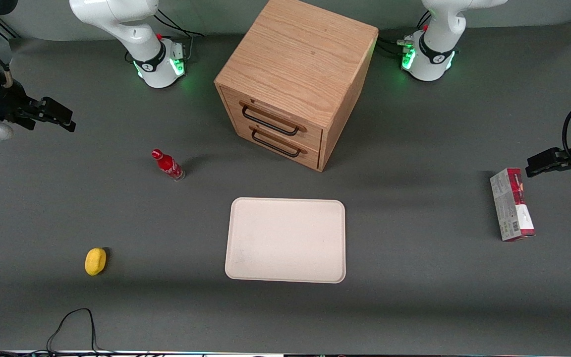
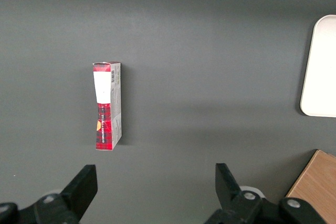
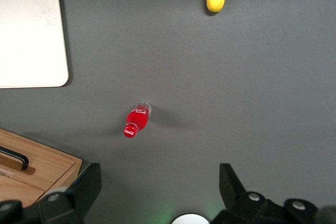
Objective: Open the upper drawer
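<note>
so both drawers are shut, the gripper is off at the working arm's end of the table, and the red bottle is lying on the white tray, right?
Not quite. The red bottle stands on the bare table, apart from the white tray and farther from the front camera than it, as the front view shows. The rest holds: the upper drawer and lower drawer are shut, and the gripper is open at the working arm's end.

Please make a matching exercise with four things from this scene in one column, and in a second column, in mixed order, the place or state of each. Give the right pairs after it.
Things:
1. upper drawer
2. gripper
3. red bottle
4. yellow object

Places or states:
A. standing upright on the table
B. open, above the working arm's end of the table, holding nothing
C. shut, in the wooden cabinet
D. lying nearer to the front camera than the bottle

Pairs: 1-C, 2-B, 3-A, 4-D
</note>
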Robot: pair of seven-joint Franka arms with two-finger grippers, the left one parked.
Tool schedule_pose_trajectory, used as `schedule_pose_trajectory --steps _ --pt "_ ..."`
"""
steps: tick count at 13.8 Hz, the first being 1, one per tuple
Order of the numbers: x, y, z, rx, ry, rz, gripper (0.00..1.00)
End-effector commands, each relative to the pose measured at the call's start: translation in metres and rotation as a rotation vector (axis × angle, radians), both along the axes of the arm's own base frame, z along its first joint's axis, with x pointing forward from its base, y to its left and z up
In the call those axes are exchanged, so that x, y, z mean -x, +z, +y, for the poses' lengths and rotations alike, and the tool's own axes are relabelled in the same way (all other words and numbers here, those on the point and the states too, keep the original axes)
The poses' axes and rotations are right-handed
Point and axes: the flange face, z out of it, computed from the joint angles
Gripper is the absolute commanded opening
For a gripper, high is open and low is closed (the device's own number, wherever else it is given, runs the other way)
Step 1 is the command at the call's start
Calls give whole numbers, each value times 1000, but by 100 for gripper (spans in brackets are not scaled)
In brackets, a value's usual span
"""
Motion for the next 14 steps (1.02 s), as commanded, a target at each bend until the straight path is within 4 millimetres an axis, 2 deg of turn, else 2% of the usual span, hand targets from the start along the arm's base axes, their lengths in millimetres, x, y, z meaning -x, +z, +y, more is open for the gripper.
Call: schedule_pose_trajectory --steps 1,3,5,6,8,10,11,13,14 --pt "-2 7 0 -21 2 -4 100" --pt "-4 7 3 -22 3 -8 100" --pt "-14 4 19 -22 26 -8 100" --pt "-22 6 48 -34 65 -12 100" --pt "-35 1 89 -65 127 -3 100" --pt "-37 -1 145 -102 230 6 100" --pt "-35 -3 173 -112 286 10 100" --pt "-24 -20 230 -130 404 46 100" --pt "-15 -21 255 -140 456 49 100"
